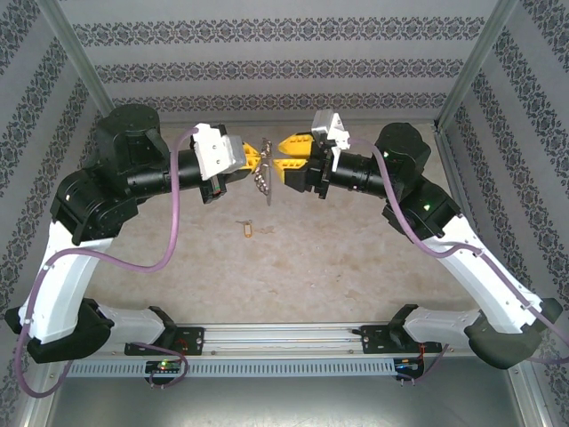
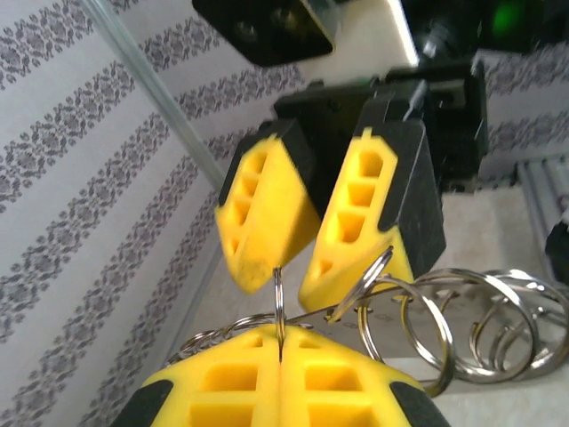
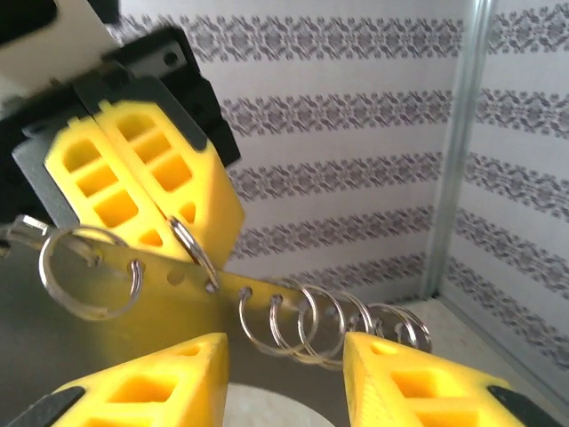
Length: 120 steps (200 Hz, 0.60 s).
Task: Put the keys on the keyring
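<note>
My left gripper (image 1: 260,160) and right gripper (image 1: 286,165) meet tip to tip above the far middle of the table. The left gripper (image 2: 280,342) is shut on the keyring (image 2: 278,294), a thin silvery loop standing edge-on out of its pads. The same keyring (image 3: 188,247) is seen pinched at the upper left of the right wrist view. A jagged silvery string hangs below the fingertips. Close up it is a flat metal strip (image 3: 178,302) carrying several split rings (image 3: 302,320). The right gripper (image 3: 284,351) is open, its fingers (image 2: 267,213) either side of the rings without touching them.
A small yellow tag (image 1: 246,229) lies on the beige tabletop (image 1: 311,258) nearer the arm bases. Patterned walls stand close behind and on both sides, with metal frame posts (image 3: 458,151) at the corners.
</note>
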Available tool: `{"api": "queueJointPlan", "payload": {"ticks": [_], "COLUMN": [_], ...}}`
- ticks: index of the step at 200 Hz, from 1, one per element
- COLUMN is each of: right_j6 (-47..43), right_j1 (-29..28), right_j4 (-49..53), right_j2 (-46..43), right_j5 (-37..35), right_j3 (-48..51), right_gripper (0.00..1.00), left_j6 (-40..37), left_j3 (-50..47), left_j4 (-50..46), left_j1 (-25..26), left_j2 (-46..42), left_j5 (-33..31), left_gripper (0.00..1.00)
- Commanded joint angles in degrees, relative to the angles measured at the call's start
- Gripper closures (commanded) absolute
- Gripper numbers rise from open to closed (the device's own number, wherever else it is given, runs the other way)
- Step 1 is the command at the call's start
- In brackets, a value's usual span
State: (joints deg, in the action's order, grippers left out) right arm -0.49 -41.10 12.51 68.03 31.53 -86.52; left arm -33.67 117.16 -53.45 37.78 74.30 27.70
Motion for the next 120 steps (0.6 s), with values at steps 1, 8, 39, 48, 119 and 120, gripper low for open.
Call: {"api": "queueJointPlan", "payload": {"ticks": [1,8,39,48,119,120], "right_j6": [-7.9,-8.9,-12.5,-12.8,-16.2,-16.2], "right_j1": [0.0,0.0,-0.3,-0.4,-1.0,-1.0], "right_j4": [7.3,8.7,13.7,14.3,21.6,21.8], "right_j2": [-0.4,0.0,3.0,3.7,7.9,8.0], "right_j5": [-3.8,-3.6,-1.8,-0.8,3.6,3.7], "right_j3": [-4.4,-5.7,-11.4,-12.8,-17.7,-17.7], "right_gripper": [0.63,0.63,0.64,0.64,0.66,0.66], "left_j6": [-8.5,-9.6,-11.3,-11.3,-10.6,-10.6], "left_j3": [3.4,3.5,3.5,3.5,5.5,5.5], "left_j4": [-8.8,-9.5,-10.4,-10.4,-11.1,-11.2], "left_j1": [0.8,1.3,2.7,2.9,3.2,3.2], "left_j2": [1.6,1.7,2.5,2.5,3.5,3.5], "left_j5": [-5.2,-6.5,-8.2,-8.3,-7.4,-7.3], "left_gripper": [1.0,1.0,1.0,1.0,1.0,1.0]}}
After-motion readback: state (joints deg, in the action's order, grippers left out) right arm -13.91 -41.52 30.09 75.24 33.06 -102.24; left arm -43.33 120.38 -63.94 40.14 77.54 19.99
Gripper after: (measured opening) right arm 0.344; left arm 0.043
